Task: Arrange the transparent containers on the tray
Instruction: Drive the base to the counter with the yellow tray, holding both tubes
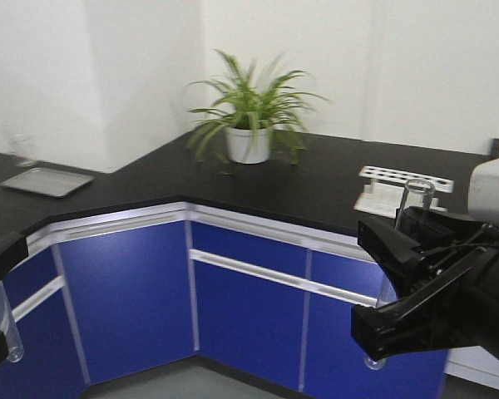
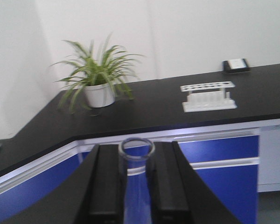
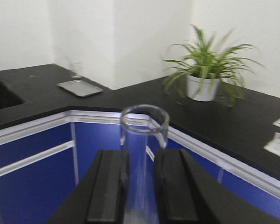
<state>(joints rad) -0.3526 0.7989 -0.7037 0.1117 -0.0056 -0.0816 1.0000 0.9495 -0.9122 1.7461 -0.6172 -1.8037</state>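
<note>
**Tubes gripped in both arms, tray off to your left**

The slim tube (image 2: 136,161) stands upright between your left fingers (image 2: 107,186). Both fingers are pressed on the glass, so they are closed on the tube. They grip below the rim, which leaves the round mouth free.

It's the same on the other side. Your right fingers (image 3: 109,186) are clamped on the wide tube (image 3: 143,154), rim up. In the front view they hold it near mid-length, with its rounded end hanging below. I'd say that hold keeps the glass from swinging.

Both arms are out in front of the blue cabinets, not over the desk (image 1: 316,179).

Your target, the tray (image 1: 46,181), lies flat on the desk at the far left by the wall. It looks grey here, and neither tube is on it yet. A clear glass (image 1: 22,150) stands just behind the tray, too blurred to identify.

The plant (image 1: 249,125) sits in the corner and the white rack (image 1: 403,184) is on the right. Both are well apart from the tray.

Your left arm looks nearer, so I'd bring the slim tube over first. Watch the set-down, because round glass on a flat tray will likely roll. Also keep clear of that glass behind the tray.
</note>
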